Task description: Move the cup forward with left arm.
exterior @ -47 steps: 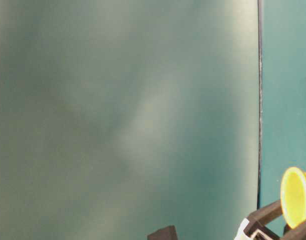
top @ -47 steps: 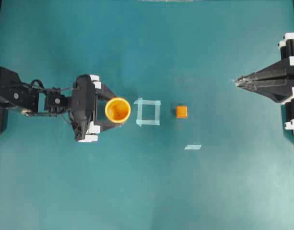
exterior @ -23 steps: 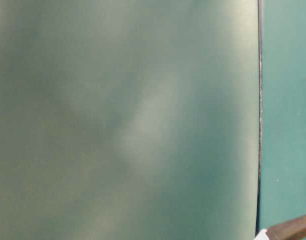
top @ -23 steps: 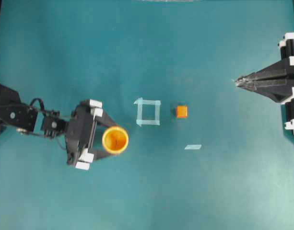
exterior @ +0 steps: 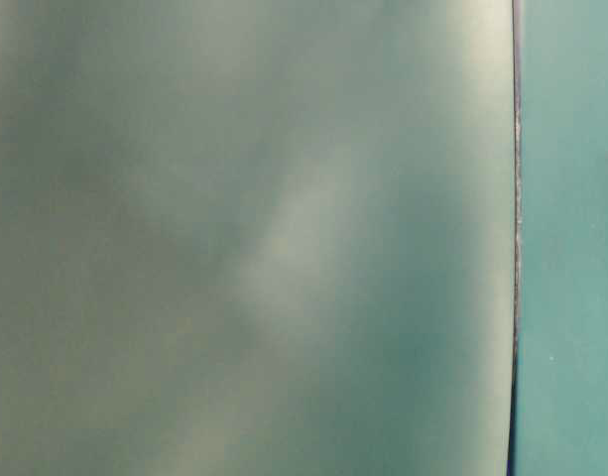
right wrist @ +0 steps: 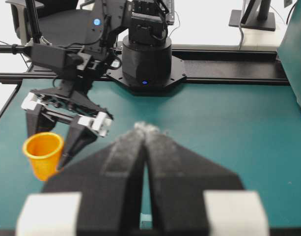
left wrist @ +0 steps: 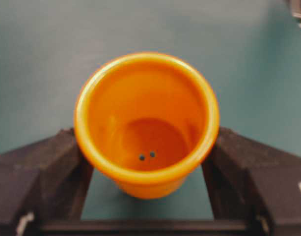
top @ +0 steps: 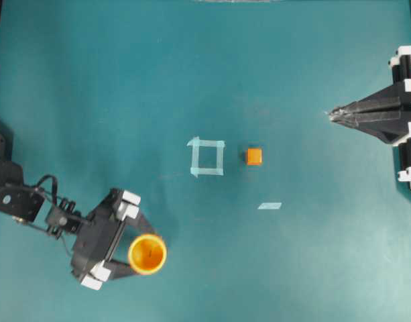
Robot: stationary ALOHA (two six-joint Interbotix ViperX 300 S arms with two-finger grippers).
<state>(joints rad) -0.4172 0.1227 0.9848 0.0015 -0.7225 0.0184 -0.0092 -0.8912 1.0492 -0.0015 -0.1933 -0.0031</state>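
The orange-yellow cup (top: 147, 254) stands upright between the two fingers of my left gripper (top: 145, 254), which is shut on it, at the lower left of the overhead view. In the left wrist view the cup (left wrist: 146, 123) fills the middle, with a black finger (left wrist: 37, 172) pressed against each side. From the right wrist view the cup (right wrist: 42, 155) shows at far left, held low over the table; I cannot tell if it touches. My right gripper (top: 332, 115) is shut and empty at the right edge (right wrist: 146, 129).
A pale tape square (top: 207, 157) marks the table's middle, with a small orange cube (top: 254, 156) just right of it and a short tape strip (top: 269, 206) below that. The table-level view is filled by a blurred greenish surface.
My left gripper has carried the cup from beside the tape square down to the lower left of the overhead view. The cup has left the table-level view. The right arm has not moved.
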